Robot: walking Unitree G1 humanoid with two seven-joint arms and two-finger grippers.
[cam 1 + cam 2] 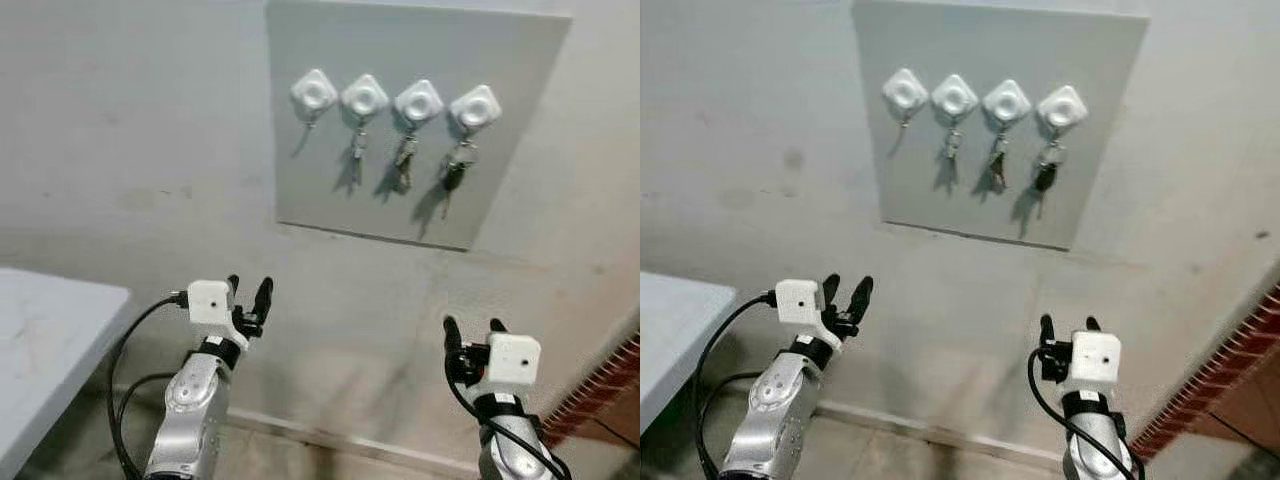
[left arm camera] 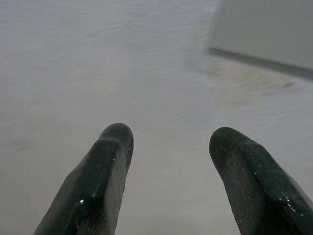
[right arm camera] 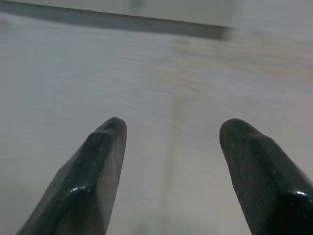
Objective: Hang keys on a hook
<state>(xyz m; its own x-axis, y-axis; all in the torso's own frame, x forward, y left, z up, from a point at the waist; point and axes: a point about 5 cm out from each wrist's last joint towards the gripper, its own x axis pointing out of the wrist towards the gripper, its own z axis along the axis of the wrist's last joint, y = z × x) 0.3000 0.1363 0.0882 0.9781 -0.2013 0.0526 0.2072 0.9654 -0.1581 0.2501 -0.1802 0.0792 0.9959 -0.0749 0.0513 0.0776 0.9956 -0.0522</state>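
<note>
The left gripper (image 1: 248, 293) is held up in front of the wall, below the board and off to its left. Its two black fingers (image 2: 105, 166) are spread apart, and nothing is held between them. The right gripper (image 1: 470, 329) is held up too, lower down and under the right side of the board. Its fingers (image 3: 98, 166) are also spread wide, and nothing is held there either.

Above both grippers a grey board (image 1: 500, 210) is fixed flat on the wall. Four white hooks are set in a row near its top. The first hook (image 1: 314, 94), on the left end, has no keys on it. Keys are seen hanging from the other three: one bunch (image 1: 357, 143), a second bunch (image 1: 404, 160), and a third bunch (image 1: 456, 165) with a dark part. Each bunch hangs straight down.

No loose keys can be seen in either gripper. A pale table (image 1: 45, 340) is seen at the left edge.

The empty hook lies up and a little to the right of the left gripper, so the left arm is judged to be nearer to it. The right gripper is well apart from it.
</note>
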